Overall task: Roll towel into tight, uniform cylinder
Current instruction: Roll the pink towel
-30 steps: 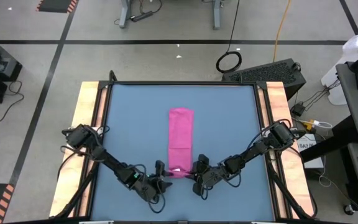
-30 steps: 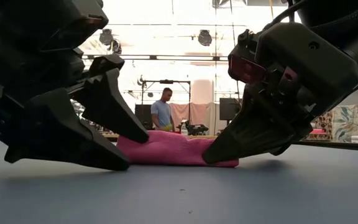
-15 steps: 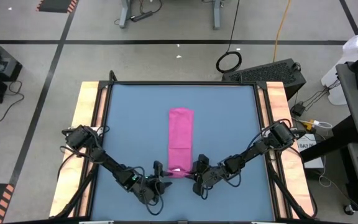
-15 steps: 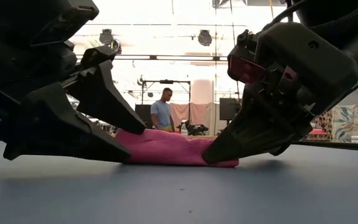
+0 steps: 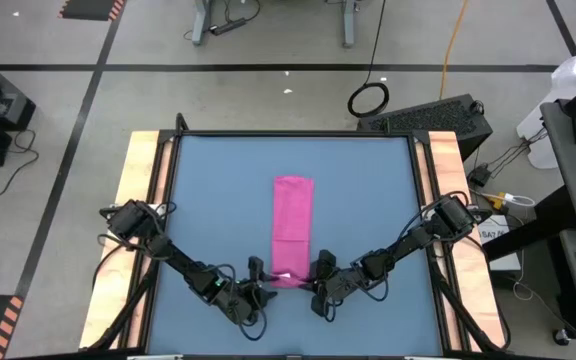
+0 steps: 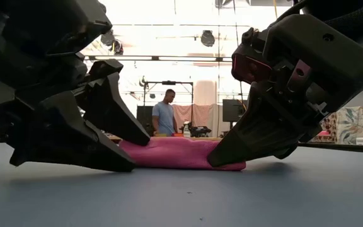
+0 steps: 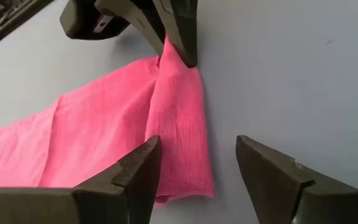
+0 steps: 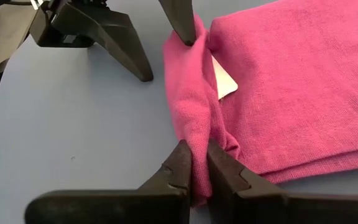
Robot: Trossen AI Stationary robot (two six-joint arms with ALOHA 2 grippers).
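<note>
Grey floor [image 5: 58, 110] with black tape lines, bright ceiling lights [image 6: 207, 38], person [image 6: 164, 116] standing behind.

I see the blue counter [image 5: 208, 200] with light wooden side rails, and the magenta-pink towel [image 5: 292, 215] lying on it as a long folded strip.

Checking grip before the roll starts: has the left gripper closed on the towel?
No: the left gripper stands open, one finger over the towel edge, the other over bare table.
</note>
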